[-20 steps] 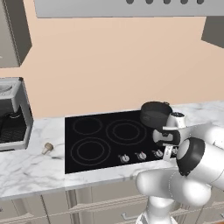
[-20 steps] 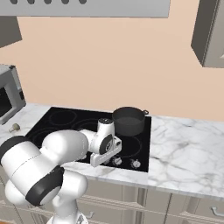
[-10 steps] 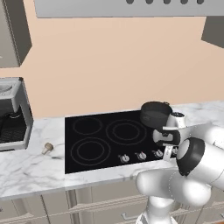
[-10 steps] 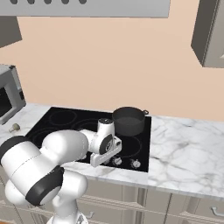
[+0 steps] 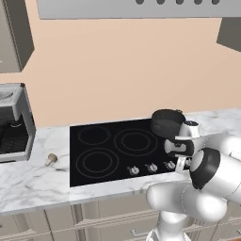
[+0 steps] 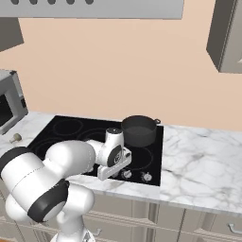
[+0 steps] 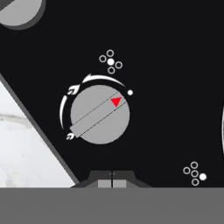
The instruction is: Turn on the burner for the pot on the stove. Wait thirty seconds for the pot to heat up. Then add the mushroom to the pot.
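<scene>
The dark pot [image 5: 167,123] [image 6: 138,130] stands on the back right ring of the black stove [image 5: 108,155] [image 6: 71,130]. The small tan mushroom [image 5: 51,159] [image 6: 16,138] lies on the marble counter left of the stove. My gripper [image 7: 111,178] [image 5: 181,164] hangs over the middle of the knob row, shut with nothing between its tips. In the hand view a round silver knob [image 7: 99,114] sits just ahead of the tips. Its red pointer aims toward the white dot at the end of the flame scale.
Other silver knobs [image 5: 151,167] [image 6: 146,177] line the stove's front edge. A grey appliance [image 5: 14,122] stands on the counter far left. White marble counter [image 6: 203,160] stretches right of the stove. A range hood [image 5: 136,7] and wall cabinets hang overhead.
</scene>
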{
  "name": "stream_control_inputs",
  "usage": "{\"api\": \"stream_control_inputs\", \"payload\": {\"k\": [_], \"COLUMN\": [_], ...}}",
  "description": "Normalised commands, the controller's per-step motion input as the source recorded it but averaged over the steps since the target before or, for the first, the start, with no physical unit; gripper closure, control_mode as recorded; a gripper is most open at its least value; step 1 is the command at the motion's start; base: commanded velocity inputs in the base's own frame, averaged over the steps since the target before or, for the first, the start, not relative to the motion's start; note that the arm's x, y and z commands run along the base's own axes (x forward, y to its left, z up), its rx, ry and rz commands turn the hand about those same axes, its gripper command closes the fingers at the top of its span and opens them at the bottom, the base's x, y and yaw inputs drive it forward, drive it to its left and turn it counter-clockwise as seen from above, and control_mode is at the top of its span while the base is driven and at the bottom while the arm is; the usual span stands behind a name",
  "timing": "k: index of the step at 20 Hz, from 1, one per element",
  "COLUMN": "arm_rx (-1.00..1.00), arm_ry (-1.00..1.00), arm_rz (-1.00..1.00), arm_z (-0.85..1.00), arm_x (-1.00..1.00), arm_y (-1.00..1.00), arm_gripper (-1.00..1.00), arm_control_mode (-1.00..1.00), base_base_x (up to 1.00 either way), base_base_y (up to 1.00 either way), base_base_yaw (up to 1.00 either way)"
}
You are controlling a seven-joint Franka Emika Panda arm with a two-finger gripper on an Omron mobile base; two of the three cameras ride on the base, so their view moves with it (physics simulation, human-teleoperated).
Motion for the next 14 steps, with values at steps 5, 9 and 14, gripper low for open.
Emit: {"api": "stream_control_inputs", "payload": {"k": [5,9,14], "arm_rx": [0.0,0.0,0.0], "arm_ry": [0.0,0.0,0.0], "arm_rz": [0.0,0.0,0.0], "arm_z": [0.0,0.0,0.0], "arm_x": [0.0,0.0,0.0], "arm_y": [0.0,0.0,0.0], "arm_gripper": [1.0,1.0,1.0], "arm_control_mode": [-1.0,-1.0,-1.0], "base_base_x": [0.0,0.0,0.0], "base_base_y": [0.0,0.0,0.0], "base_base_yaw": [0.0,0.0,0.0]}}
